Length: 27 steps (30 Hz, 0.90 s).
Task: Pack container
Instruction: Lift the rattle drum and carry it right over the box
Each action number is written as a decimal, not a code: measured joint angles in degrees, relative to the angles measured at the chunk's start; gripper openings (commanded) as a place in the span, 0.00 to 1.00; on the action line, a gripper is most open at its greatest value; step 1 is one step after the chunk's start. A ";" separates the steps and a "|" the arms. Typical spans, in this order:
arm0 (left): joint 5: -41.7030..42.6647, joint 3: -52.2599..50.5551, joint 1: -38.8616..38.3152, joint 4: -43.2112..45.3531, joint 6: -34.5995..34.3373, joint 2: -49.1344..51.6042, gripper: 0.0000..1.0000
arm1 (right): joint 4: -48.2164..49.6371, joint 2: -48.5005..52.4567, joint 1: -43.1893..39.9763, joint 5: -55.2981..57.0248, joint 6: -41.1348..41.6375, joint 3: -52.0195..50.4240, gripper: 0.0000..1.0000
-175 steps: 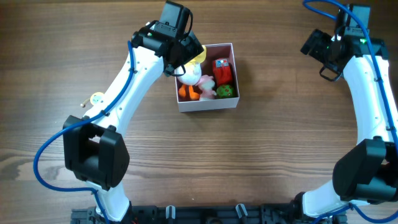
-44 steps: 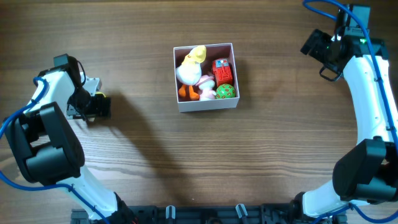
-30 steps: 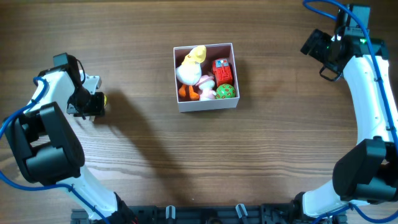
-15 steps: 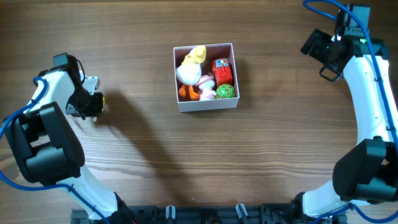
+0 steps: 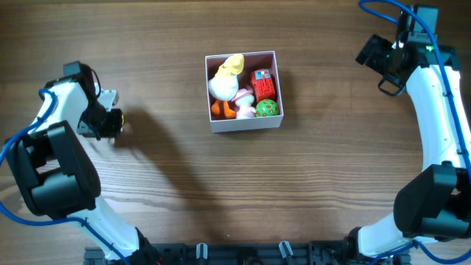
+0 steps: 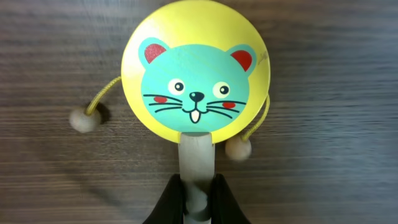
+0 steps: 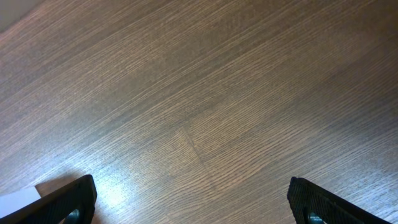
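Note:
The container (image 5: 246, 124), a small white square box, stands at the table's middle and holds a white-and-yellow duck (image 5: 224, 79), a red toy (image 5: 263, 82), a green ball (image 5: 267, 108) and pink and orange pieces. Far to the left, my left gripper (image 5: 114, 122) is low at the table. In the left wrist view it (image 6: 199, 186) is shut on the pale wooden handle (image 6: 198, 155) of a yellow rattle drum (image 6: 196, 81) with a teal cat face, lying flat on the wood. My right gripper (image 7: 193, 196) hangs open over bare table at the far right (image 5: 383, 59).
Two small wooden beads (image 6: 81, 120) (image 6: 237, 148) on strings lie beside the drum. A white edge (image 7: 15, 200) shows at the lower left of the right wrist view. Both arms' bases stand at the near table edge.
My left gripper's jaws have closed onto the drum's handle and the arm has swung far left and down from above the container. The right arm and the container have not moved.

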 measured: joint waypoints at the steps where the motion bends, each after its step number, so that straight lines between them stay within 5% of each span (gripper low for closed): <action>1: -0.15 1.33 -0.50 -0.85 -0.09 0.00 0.04 | 0.02 0.00 0.00 0.00 0.02 0.00 1.00; 13: 2.45 19.47 -13.20 -0.68 -6.12 -2.47 0.04 | 0.02 0.00 0.00 0.00 0.02 0.00 1.00; 27: 18.58 23.69 -38.95 18.21 -7.45 -4.55 0.09 | 0.02 0.00 0.00 0.00 0.00 0.00 1.00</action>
